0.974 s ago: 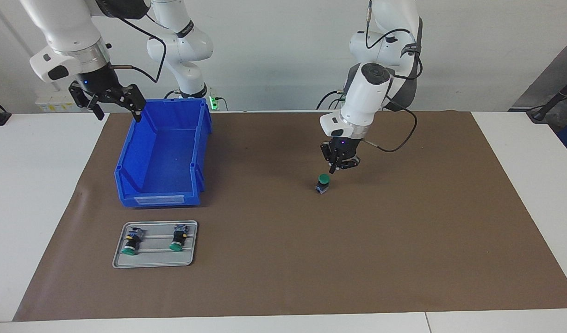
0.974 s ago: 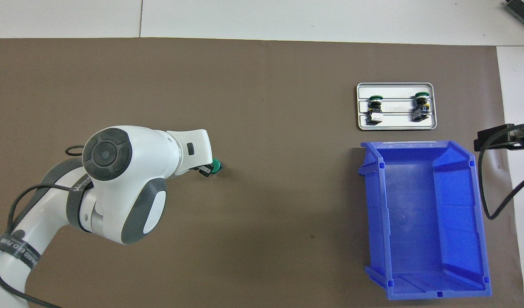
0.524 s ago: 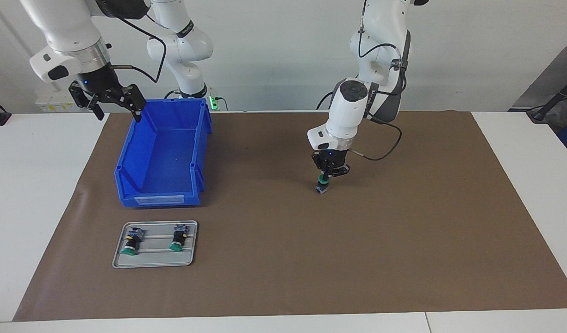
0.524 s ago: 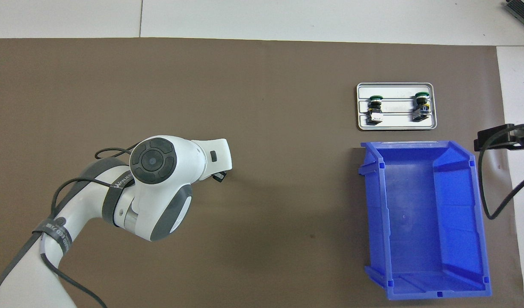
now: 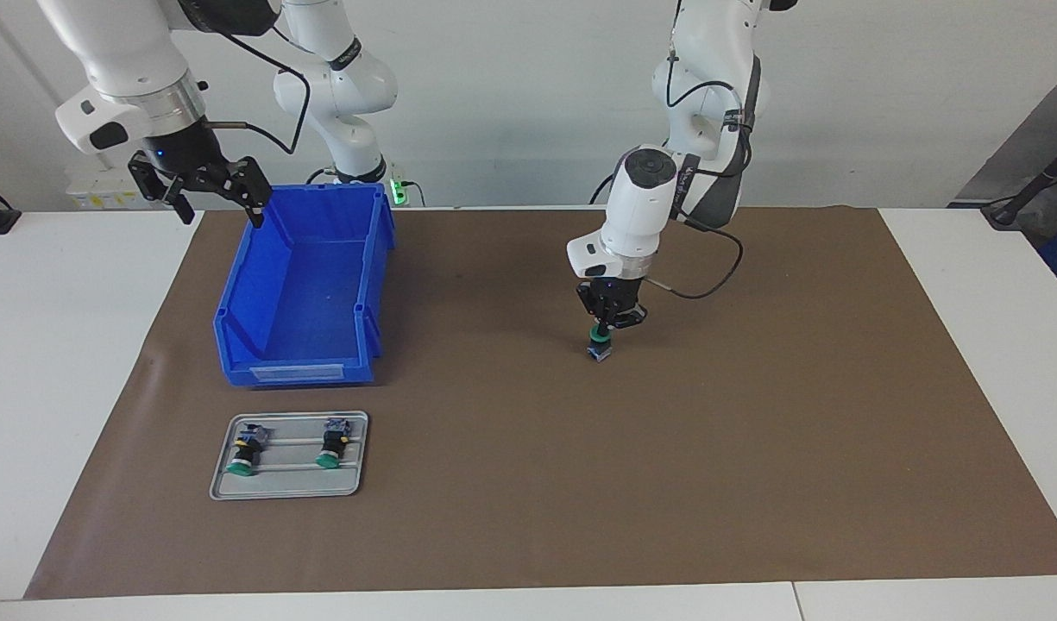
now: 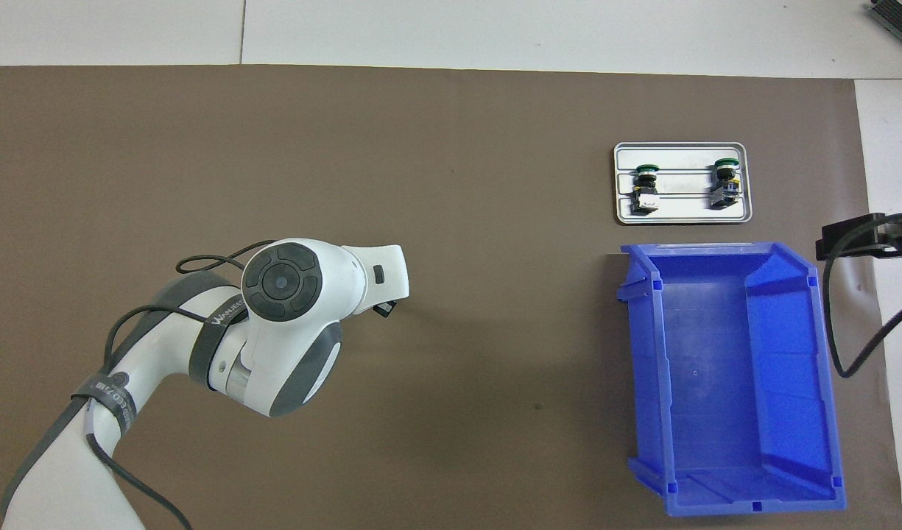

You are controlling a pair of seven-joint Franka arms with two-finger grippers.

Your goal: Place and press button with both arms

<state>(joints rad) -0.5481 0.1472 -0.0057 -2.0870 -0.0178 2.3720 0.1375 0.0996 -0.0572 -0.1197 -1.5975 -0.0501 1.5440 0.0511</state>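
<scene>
Down onto the button [image 5: 599,348] has come the left gripper [image 5: 608,325], fingertips together and resting on the green cap; it stands upright mid-mat, so the press looks underway. Near the blue bin [image 5: 304,285], the right gripper [image 5: 209,194] waits aloft, fingers spread apart.

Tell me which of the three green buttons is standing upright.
The button alone on the brown mat, under the left claw, stands cap up. The other two buttons lie on their sides in the metal tray.
</scene>
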